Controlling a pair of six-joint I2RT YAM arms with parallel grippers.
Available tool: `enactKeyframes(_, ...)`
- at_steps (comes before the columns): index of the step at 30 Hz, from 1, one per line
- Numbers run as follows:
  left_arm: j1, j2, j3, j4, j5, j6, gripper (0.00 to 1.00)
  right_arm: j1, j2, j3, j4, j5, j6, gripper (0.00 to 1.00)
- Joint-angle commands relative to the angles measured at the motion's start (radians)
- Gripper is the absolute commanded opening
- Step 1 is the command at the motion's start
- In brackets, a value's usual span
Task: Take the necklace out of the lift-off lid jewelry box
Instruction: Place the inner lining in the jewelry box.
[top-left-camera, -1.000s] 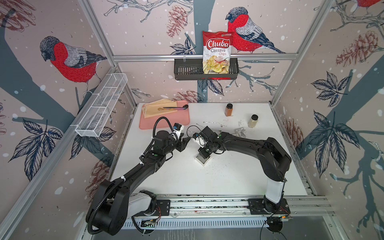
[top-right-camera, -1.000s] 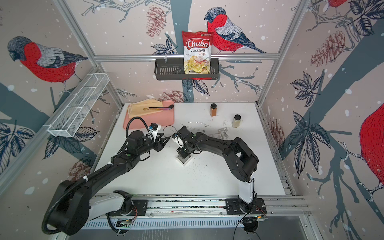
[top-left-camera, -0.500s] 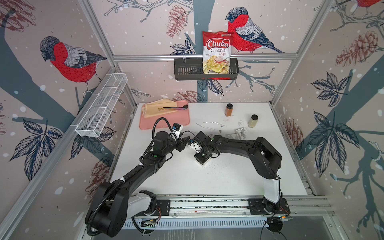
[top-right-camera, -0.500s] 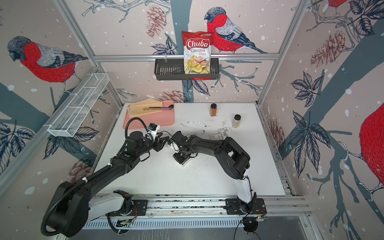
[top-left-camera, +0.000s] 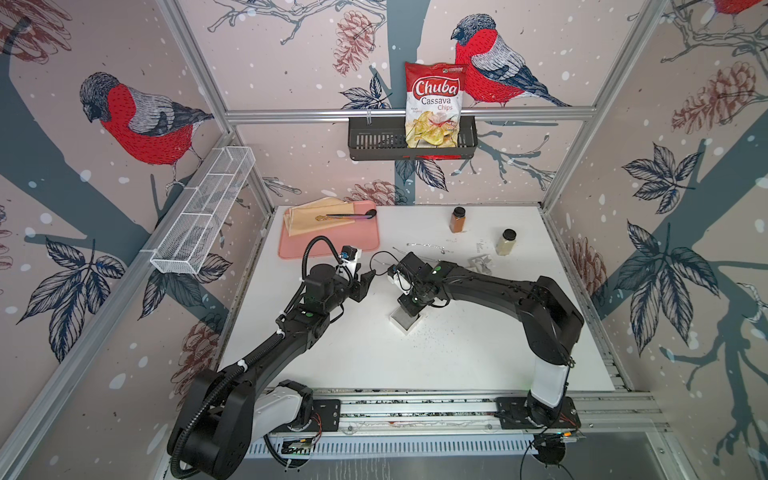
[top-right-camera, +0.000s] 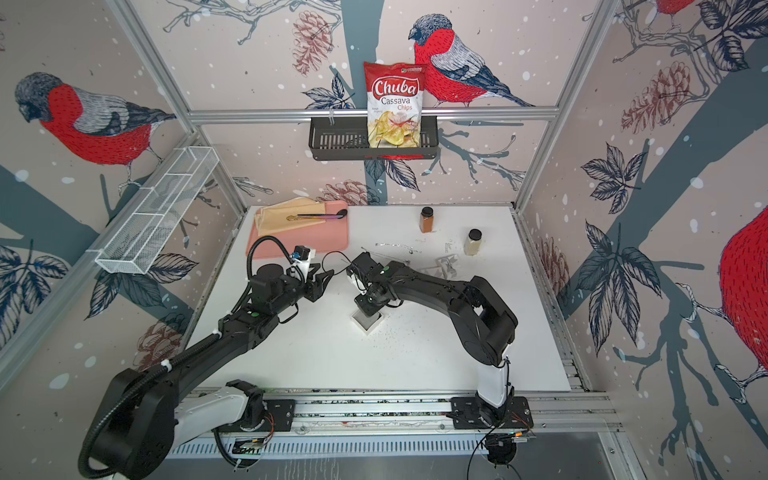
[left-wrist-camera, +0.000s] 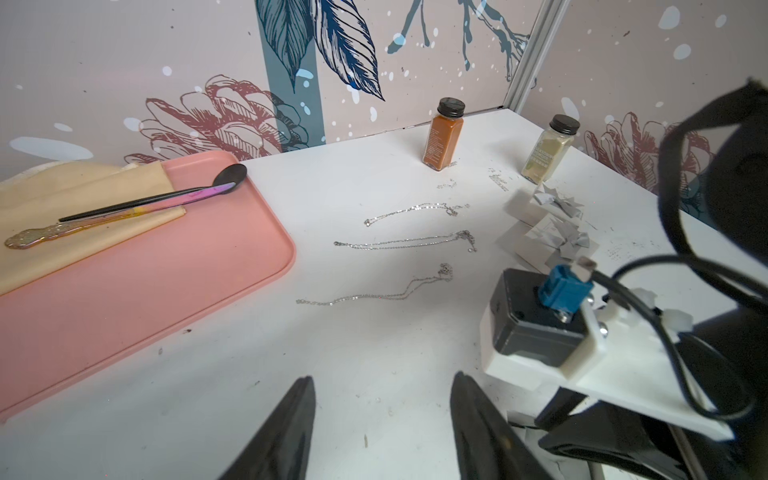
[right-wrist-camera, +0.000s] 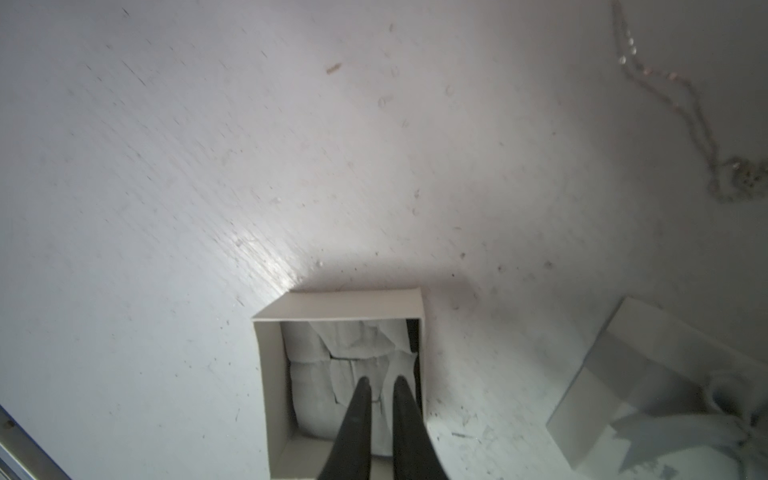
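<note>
Reaching into what, arm?
Me: A small square box (right-wrist-camera: 340, 305) of white card, lid off, standing open on the smooth white worktop (left-wrist-camera: 374, 374). My right end effector (right-wrist-camera: 382, 381) points down into it. Its slim black fingers are almost together, with only a sliver between the tips, right at the crumpled white tissue (right-wrist-camera: 316, 374) that fills the box.
Is the necklace in them?
Me: Can't tell. A hairline shows between the tips, too small to name, and I can't pick out the necklace in the box. Three fine silver chains (left-wrist-camera: 407, 243) lie stretched on the worktop, well apart from it. Two white lids (left-wrist-camera: 548, 245) with ribbon bows sit near them, the nearer one partly hidden behind my right wrist.
And the left?
Me: My left end effector (left-wrist-camera: 382, 428) hangs over bare worktop, fingers spread, holding nothing
</note>
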Motion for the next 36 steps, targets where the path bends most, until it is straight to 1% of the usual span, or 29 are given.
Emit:
enactKeyframes(1,0.001,-0.018,-0.01,0.077,-0.064,-0.031,0.56,0.008,-0.002,0.01,-0.094,0.069,0.057,0.14)
enactKeyframes(4,0.001,-0.032,-0.021,0.089,-0.098,-0.04,0.56,0.012,0.006,0.03,-0.135,0.091,0.073,0.14)
enactKeyframes(8,0.001,-0.044,-0.033,0.097,-0.105,-0.043,0.56,0.019,0.038,0.061,-0.192,0.133,0.083,0.14)
enactKeyframes(14,0.001,-0.056,-0.046,0.101,-0.118,-0.043,0.56,0.027,0.055,0.075,-0.183,0.117,0.082,0.14)
enactKeyframes(19,0.001,-0.058,-0.05,0.109,-0.122,-0.041,0.56,0.032,0.042,0.093,-0.19,0.142,0.094,0.11)
enactKeyframes(26,0.001,-0.053,-0.048,0.114,-0.123,-0.047,0.57,0.045,0.059,0.096,-0.185,0.111,0.09,0.1)
enactKeyframes(33,0.001,-0.054,-0.051,0.116,-0.129,-0.046,0.57,0.045,0.096,0.086,-0.187,0.152,0.113,0.08)
enactKeyframes(36,0.001,-0.052,-0.052,0.119,-0.131,-0.047,0.57,0.045,0.104,0.081,-0.19,0.15,0.119,0.08)
